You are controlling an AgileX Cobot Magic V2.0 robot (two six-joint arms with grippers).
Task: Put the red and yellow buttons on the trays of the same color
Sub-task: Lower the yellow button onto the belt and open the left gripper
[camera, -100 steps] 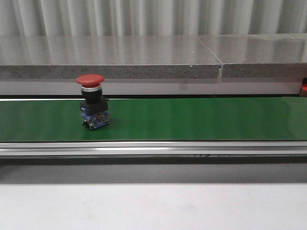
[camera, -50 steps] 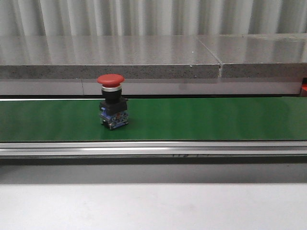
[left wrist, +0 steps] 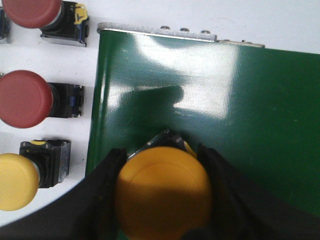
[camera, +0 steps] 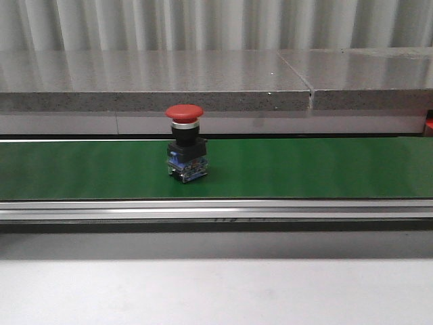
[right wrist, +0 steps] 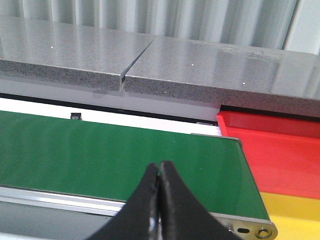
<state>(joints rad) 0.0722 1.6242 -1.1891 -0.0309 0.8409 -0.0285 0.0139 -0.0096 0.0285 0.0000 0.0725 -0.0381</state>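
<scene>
A red button (camera: pixel 185 144) with a mushroom cap, black collar and blue-clear base stands upright on the green belt, left of centre. A yellow button (left wrist: pixel 164 192), cap toward the camera, sits over the belt's end. Beside that end, two more red buttons (left wrist: pixel 24 98) and a yellow one (left wrist: pixel 17 181) stand upright. A red tray (right wrist: pixel 280 150) and yellow tray (right wrist: pixel 295 217) sit at the belt's right end.

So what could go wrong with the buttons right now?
The red button stands upright on the green belt with no arm near it in the front view, and the right gripper is shut, so it may ride past before being grabbed. The left gripper holds a yellow button above the belt's end; released carelessly, it might tip over or land off the belt beside the spare buttons.
</scene>
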